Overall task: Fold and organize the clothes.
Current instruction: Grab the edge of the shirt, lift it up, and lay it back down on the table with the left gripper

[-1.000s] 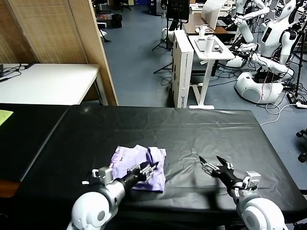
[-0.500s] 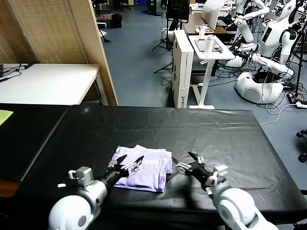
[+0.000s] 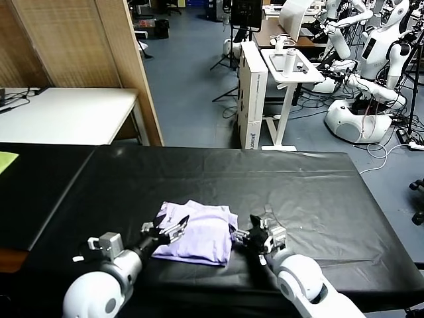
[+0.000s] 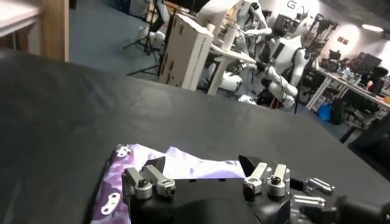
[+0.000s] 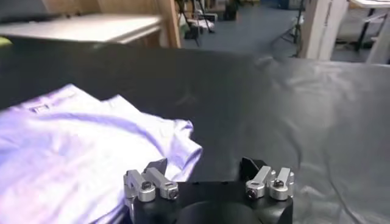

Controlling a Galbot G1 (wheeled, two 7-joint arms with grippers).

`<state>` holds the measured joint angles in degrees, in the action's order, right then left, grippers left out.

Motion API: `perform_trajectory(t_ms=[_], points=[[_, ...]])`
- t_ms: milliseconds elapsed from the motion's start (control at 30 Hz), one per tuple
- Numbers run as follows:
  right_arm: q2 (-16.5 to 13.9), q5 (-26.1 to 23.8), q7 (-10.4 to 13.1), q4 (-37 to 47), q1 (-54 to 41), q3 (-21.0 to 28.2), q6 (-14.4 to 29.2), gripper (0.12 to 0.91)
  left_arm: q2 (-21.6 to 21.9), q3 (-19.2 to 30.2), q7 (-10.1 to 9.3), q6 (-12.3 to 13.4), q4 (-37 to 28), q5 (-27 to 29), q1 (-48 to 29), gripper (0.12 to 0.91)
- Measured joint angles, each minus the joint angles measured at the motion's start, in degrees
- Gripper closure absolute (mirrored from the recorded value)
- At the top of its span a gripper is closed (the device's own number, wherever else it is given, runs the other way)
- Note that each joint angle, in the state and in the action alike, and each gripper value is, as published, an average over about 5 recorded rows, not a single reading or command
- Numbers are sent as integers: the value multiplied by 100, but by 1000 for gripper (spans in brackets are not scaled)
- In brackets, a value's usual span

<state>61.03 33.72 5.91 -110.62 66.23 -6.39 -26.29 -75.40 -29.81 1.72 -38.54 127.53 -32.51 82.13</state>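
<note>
The right gripper (image 3: 240, 233) has moved in against the T-shirt's (image 3: 199, 233) edge.

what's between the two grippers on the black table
The folded lavender T-shirt lies between the left gripper and the right gripper, each open at one side of it; the head view shows this.

A robotics lab: white humanoid robots (image 3: 371, 73) stand at upper right, near a monitor stand (image 3: 246, 16), cables and work desks (image 3: 66, 114).
</note>
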Motion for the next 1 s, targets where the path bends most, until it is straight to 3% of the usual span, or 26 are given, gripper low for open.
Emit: perform_trajectory(t_ms=[200,433,667,1000], points=[[-123,555,-184,-395,205,-349,549,118,-58,-205,440,566,-353,-6,4,123],[-279,921,-209,-837,536,-895,675,118,-254,-573,736,1147,-979,-503,59,123],[-405,1226,-235,-1265,879,-1501,766,118,-430,-845,791,1481,-1496,-818,76,123],[-400,1225,-242,-1605,1278,-1987,774,118,-620,-907,790,1546,-1801,-890,99,123]])
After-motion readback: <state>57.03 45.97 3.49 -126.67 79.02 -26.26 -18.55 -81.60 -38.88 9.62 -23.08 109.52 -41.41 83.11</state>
